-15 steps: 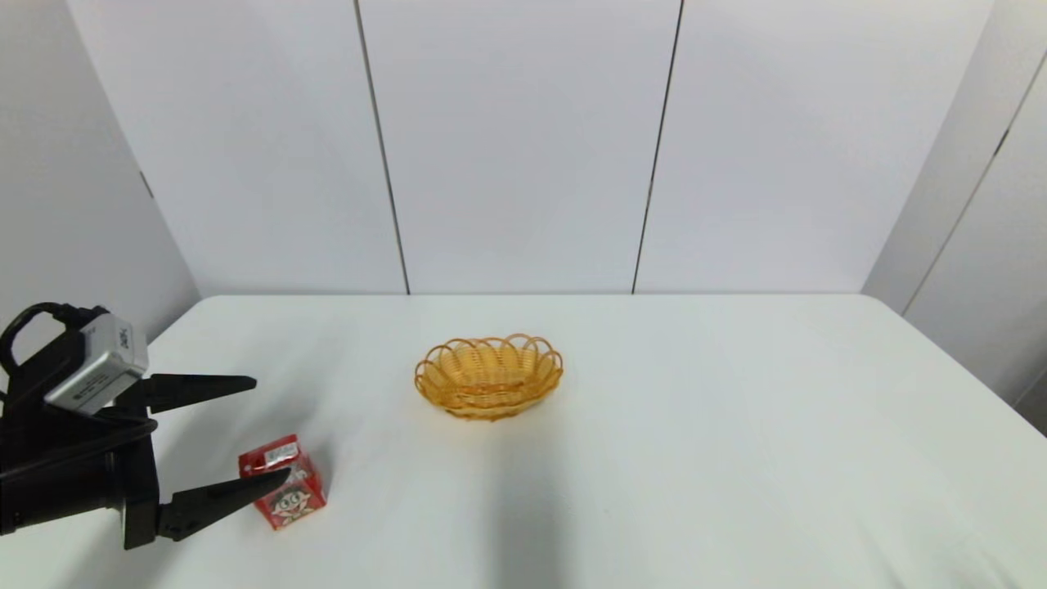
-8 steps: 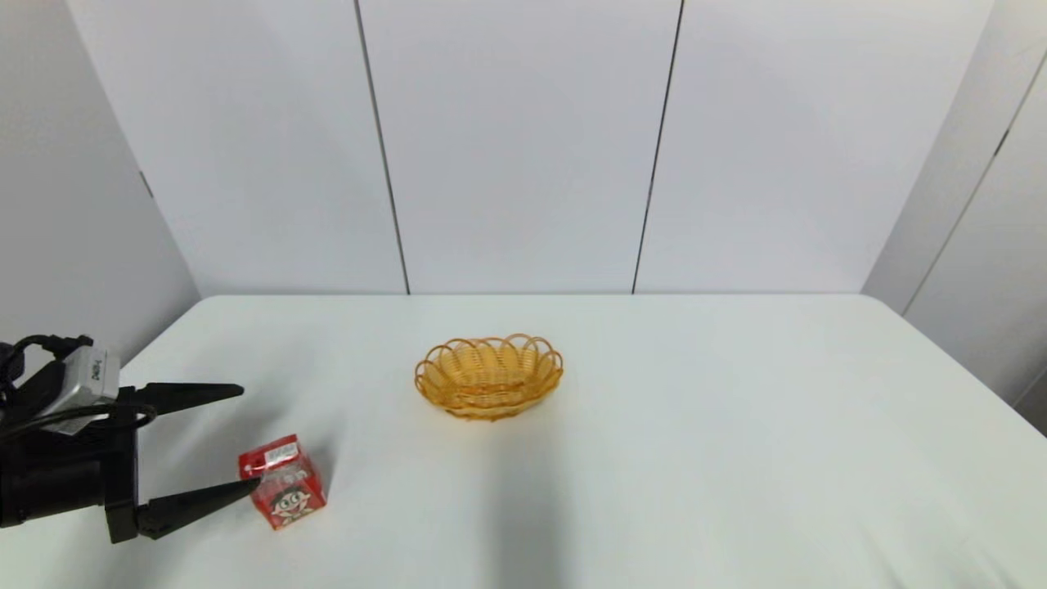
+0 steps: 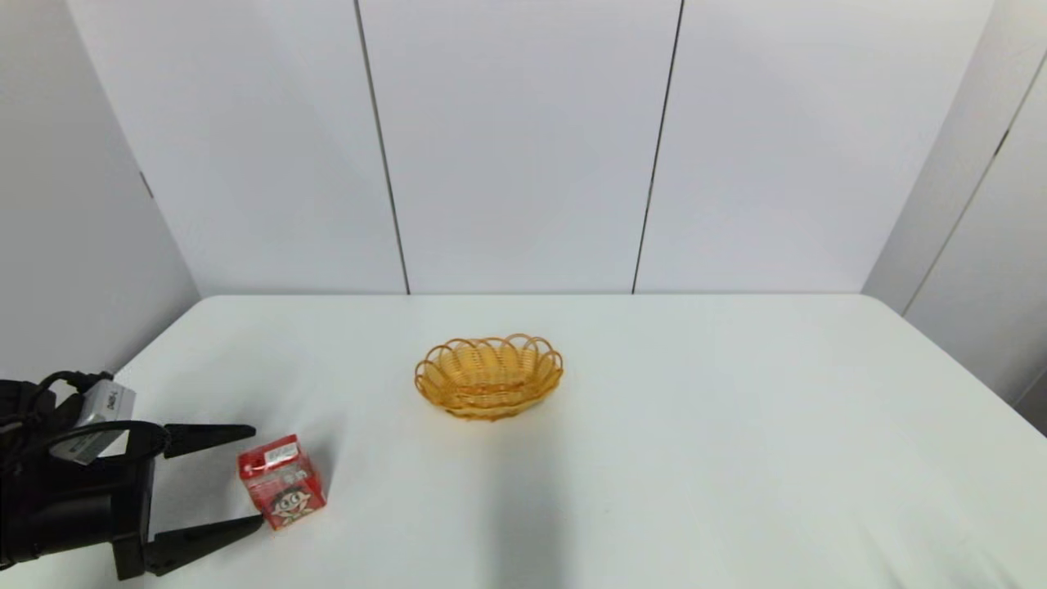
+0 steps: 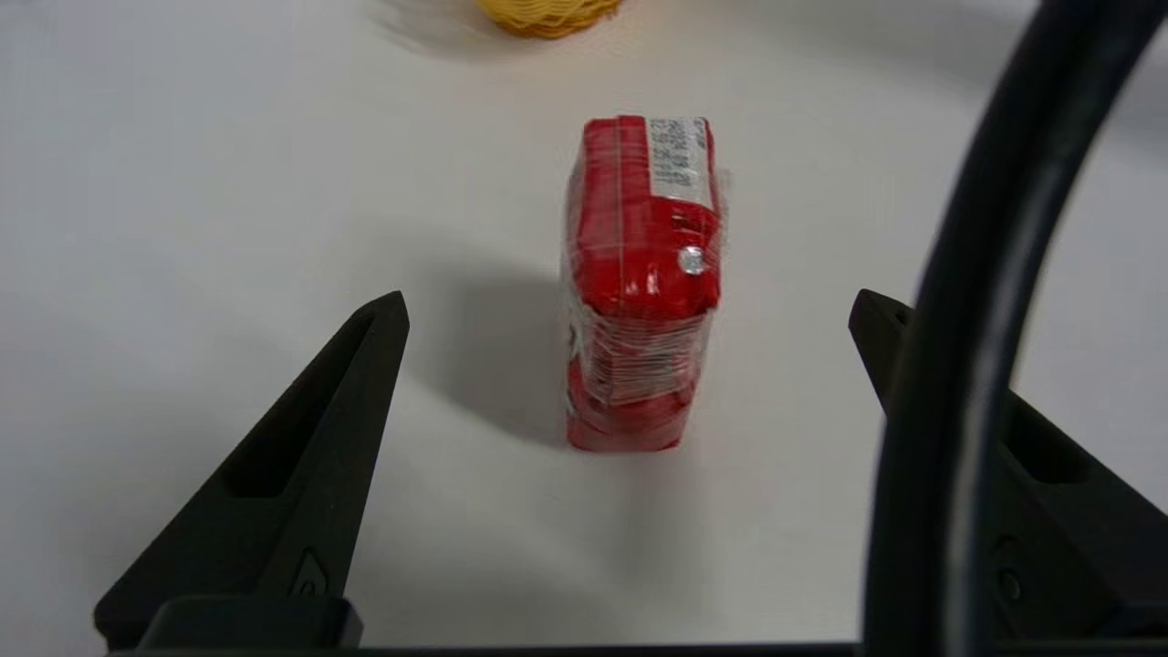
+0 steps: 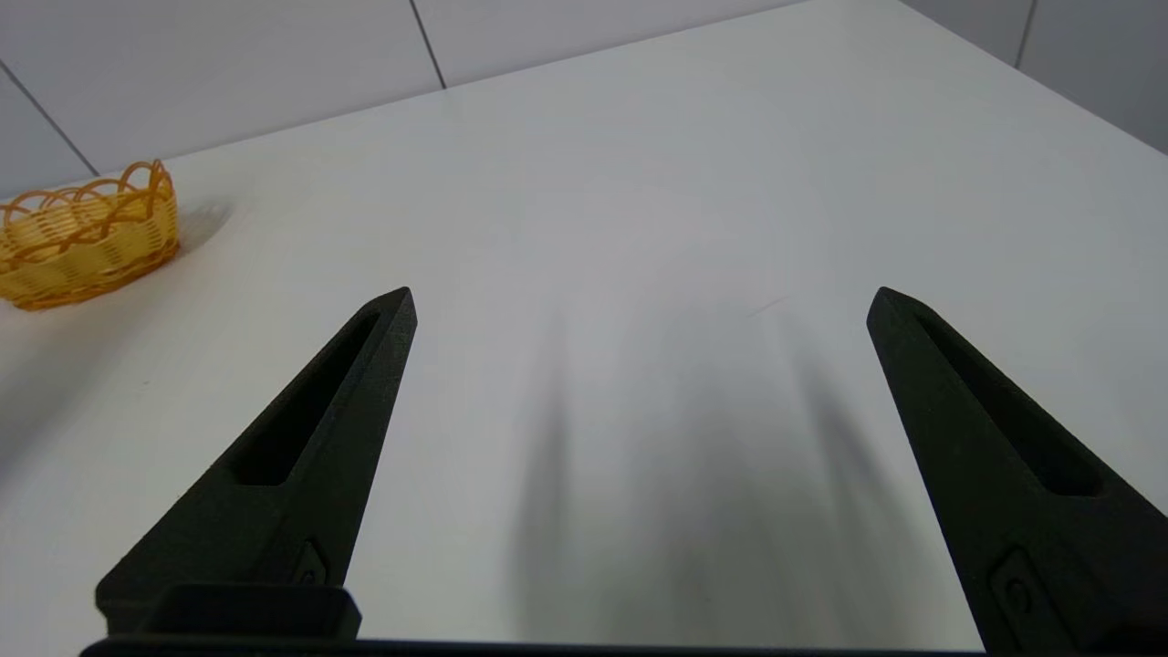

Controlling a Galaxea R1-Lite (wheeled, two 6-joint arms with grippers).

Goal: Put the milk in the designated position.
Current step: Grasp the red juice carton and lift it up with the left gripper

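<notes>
Left end effector (image 3: 255,478) (spread) beside milk (image 3: 282,483)

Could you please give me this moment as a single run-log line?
left claw: open, level with milk, not touching | milk: upright on table, near-left of basket | right claw: open, empty, over bare table

The left arm ran off the head view's edge at 8 o'clock, so only its wrist and gripper (image 3: 255,478) showed. In the left wrist view a black cable (image 4: 967,365) crossed in front of one finger, and the basket (image 4: 547,11) was cut off at 12 o'clock. The print on the milk (image 4: 643,274) label was too small to read. The right wrist view cropped the basket (image 5: 82,237) at 9 o'clock
</notes>
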